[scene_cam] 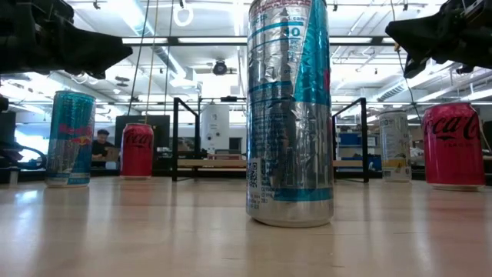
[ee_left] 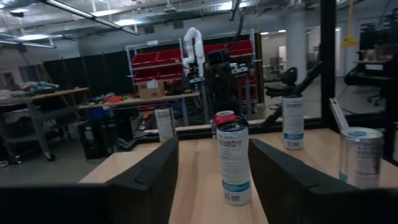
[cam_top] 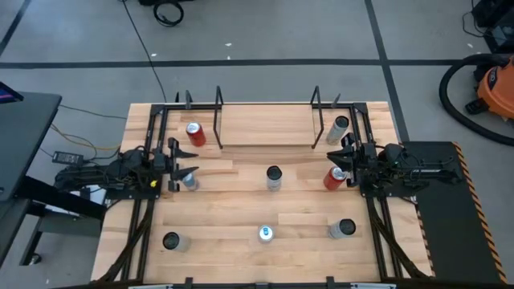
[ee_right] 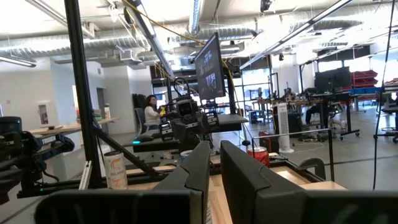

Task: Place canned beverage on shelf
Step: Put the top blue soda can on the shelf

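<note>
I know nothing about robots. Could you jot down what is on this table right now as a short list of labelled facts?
Setting: wooden table seen from above, one robot arm at each side
Shelf: low wooden shelf at the far edge, nothing on it
Cans: eight upright cans on the table
Red cans: one just left of the shelf, one by the right hand
Middle: silver can at the table's centre
Left hand: fingers apart, beside a silver can
Right hand: fingers shut, holding nothing
</note>
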Controlling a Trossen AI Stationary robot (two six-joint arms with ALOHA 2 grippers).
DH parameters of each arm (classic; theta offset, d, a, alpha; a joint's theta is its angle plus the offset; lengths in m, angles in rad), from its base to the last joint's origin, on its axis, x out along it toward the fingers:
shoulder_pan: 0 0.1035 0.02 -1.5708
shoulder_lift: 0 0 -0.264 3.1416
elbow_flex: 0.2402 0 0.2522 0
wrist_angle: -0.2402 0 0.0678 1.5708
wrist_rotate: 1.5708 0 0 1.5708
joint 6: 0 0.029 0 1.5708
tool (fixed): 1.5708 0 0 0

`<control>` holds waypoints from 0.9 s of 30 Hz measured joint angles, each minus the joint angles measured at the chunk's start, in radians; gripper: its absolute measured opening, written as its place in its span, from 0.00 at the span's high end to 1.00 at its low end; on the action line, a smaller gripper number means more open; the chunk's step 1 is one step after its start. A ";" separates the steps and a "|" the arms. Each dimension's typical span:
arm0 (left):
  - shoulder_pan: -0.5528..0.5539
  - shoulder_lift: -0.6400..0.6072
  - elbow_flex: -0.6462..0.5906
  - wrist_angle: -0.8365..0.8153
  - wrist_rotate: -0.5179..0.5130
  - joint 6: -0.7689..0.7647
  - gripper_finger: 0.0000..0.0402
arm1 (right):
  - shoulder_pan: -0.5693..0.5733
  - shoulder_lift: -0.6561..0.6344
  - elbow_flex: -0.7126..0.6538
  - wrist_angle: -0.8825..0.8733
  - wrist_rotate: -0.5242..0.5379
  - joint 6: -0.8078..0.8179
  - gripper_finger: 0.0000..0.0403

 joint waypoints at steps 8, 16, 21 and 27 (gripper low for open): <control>0.000 0.000 0.000 0.037 -0.003 -0.001 0.48 | 0.000 0.000 0.000 0.000 0.000 0.000 0.88; 0.000 0.000 0.000 0.030 -0.002 -0.052 0.49 | 0.000 0.000 0.000 0.000 0.000 0.000 0.88; 0.000 0.000 0.000 0.029 -0.007 -0.053 0.49 | 0.000 0.000 0.000 0.000 0.000 0.000 0.88; 0.000 0.000 0.000 0.022 -0.057 -0.070 0.49 | 0.000 0.000 0.000 0.000 0.000 0.000 0.88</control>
